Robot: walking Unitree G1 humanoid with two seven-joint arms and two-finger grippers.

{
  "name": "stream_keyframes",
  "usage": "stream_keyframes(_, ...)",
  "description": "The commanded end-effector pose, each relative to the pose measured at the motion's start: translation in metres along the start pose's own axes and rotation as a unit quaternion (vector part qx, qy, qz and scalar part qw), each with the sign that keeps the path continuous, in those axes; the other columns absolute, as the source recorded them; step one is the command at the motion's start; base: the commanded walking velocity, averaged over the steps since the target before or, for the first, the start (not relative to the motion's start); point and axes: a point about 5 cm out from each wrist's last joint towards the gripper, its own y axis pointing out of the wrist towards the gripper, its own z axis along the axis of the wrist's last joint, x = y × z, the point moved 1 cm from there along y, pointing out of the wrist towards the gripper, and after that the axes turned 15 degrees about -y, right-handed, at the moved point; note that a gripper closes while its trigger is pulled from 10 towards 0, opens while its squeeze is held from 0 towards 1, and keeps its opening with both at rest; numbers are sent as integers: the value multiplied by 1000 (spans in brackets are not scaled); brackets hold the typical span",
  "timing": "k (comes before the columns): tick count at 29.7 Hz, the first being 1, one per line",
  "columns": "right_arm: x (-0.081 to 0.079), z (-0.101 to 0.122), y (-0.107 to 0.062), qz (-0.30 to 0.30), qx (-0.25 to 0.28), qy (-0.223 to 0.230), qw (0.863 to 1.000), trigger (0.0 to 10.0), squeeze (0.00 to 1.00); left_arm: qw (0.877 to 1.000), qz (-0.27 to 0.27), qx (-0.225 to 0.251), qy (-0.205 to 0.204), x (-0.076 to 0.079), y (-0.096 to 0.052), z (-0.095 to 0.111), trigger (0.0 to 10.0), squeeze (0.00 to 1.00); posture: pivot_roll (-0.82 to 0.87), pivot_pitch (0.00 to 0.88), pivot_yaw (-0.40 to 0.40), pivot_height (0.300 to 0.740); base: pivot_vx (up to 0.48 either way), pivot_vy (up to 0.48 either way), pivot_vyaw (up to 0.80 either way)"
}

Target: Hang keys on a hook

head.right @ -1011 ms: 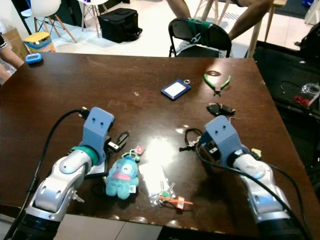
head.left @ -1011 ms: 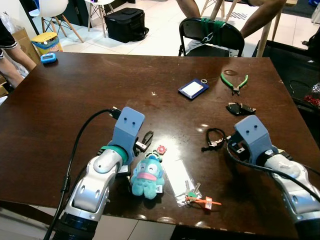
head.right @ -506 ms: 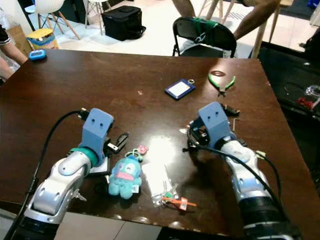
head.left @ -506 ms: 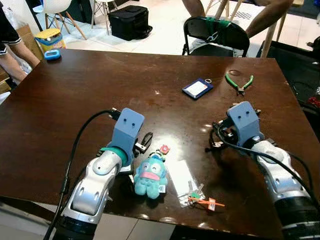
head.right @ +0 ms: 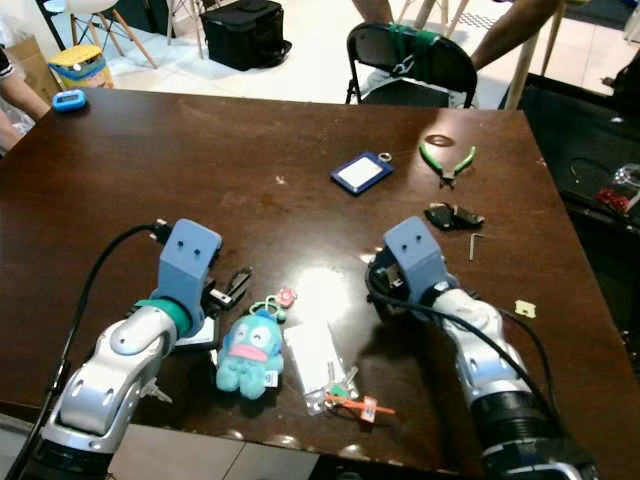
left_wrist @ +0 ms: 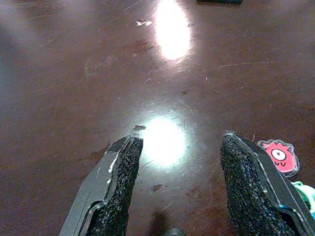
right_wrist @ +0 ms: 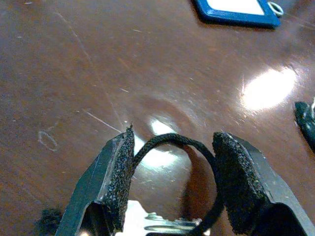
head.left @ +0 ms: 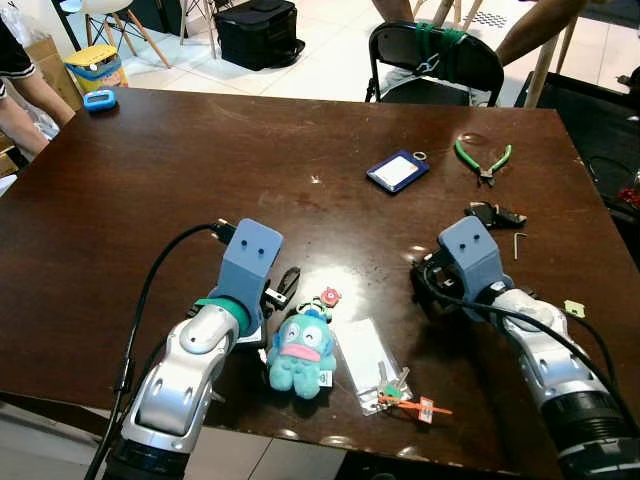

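A key bunch on a black cord loop [right_wrist: 197,147] lies on the dark wooden table [head.left: 150,180] right of centre. My right gripper [head.left: 428,283] is down over it, open, with the loop arching between its two pads [right_wrist: 118,177] and a metal ring [right_wrist: 167,227] showing behind them. My left gripper [head.left: 287,283] hovers open above the bare table, with a pink charm [left_wrist: 278,156] beside one finger. That charm belongs to a teal plush keychain [head.left: 300,350]. More keys with an orange tag [head.left: 418,406] lie in a clear bag [head.left: 368,352] near the front edge.
A blue card holder [head.left: 398,171], green pliers [head.left: 482,160], a black car key [head.left: 495,214] and an Allen key [head.left: 516,245] lie on the far right part. A black chair [head.left: 440,55] and a person's legs stand behind the table. A blue gadget lies at the table's far left corner.
My right gripper has slid left along the table onto the black cord, which now sits between its fingers. The left arm has stayed put. The camera has shifted slightly.
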Motion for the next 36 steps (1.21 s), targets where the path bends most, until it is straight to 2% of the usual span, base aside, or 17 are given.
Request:
stream_keyframes(1,3,-6,-4,-11,4,32,999,10000,0,1000,8,-13,-2,-3,-2,-6,10000,0,-91,166,138,740,0,0,0)
stream_keyframes(2,3,-6,-4,-11,4,32,999,10000,0,1000,8,-13,-2,-3,-2,-6,10000,0,-91,166,138,740,0,0,0)
stream_keyframes(3,11,-3,-7,-30,21,70,997,10000,0,1000,7,-13,-2,-2,-2,-6,10000,0,-96,165,142,740,0,0,0)
stream_keyframes(5,11,-3,-7,-30,21,70,997,10000,0,1000,7,-13,-2,-2,-2,-6,10000,0,-96,165,142,740,0,0,0)
stream_keyframes(6,21,2,-9,-55,45,128,989,10000,0,1000,6,-13,-2,-2,-1,-6,10000,0,-99,164,143,740,0,0,0)
stream_keyframes(8,21,2,-9,-55,45,128,989,10000,0,1000,6,-13,-2,-2,-1,-6,10000,0,-99,164,143,740,0,0,0)
stream_keyframes(9,29,6,-12,-68,68,186,978,10000,0,1000,5,-13,-3,-2,-1,-5,10000,0,-100,163,145,740,0,0,0)
stream_keyframes(11,27,5,-16,-53,69,199,976,10000,0,1000,4,-14,-3,-2,0,-5,10000,0,-104,162,147,740,0,0,0)
stream_keyframes(16,20,1,-17,-28,54,189,980,10000,0,1000,3,-14,-3,-1,0,-5,10000,0,-106,163,147,740,0,0,0)
stream_keyframes(17,10,-5,-17,6,33,178,983,10000,0,1000,3,-14,-3,-1,0,-5,10000,0,-104,164,147,740,0,0,0)
stream_keyframes(18,10,-5,-17,6,33,178,983,10000,0,1000,3,-14,-3,-1,0,-5,10000,0,-104,164,147,740,0,0,0)
stream_keyframes(20,-3,-12,-17,56,6,163,985,10000,0,1000,2,-15,-4,0,0,-5,10000,0,-103,164,144,740,0,0,0)
stream_keyframes(21,-3,-12,-17,56,6,163,985,10000,0,1000,2,-15,-4,0,0,-5,10000,0,-103,164,144,740,0,0,0)
stream_keyframes(23,-8,-18,-19,83,-10,136,987,10000,0,1000,4,-15,-4,-1,-1,-5,10000,0,-103,164,143,740,0,0,0)
stream_keyframes(29,-6,-21,-25,94,-14,127,987,10000,0,1000,5,-15,-5,-1,-1,-5,10000,0,-111,166,141,740,0,0,0)
stream_keyframes(36,14,-17,-37,56,8,156,986,10000,0,1000,1,-15,-8,2,1,-6,10000,0,-122,167,147,740,0,0,0)
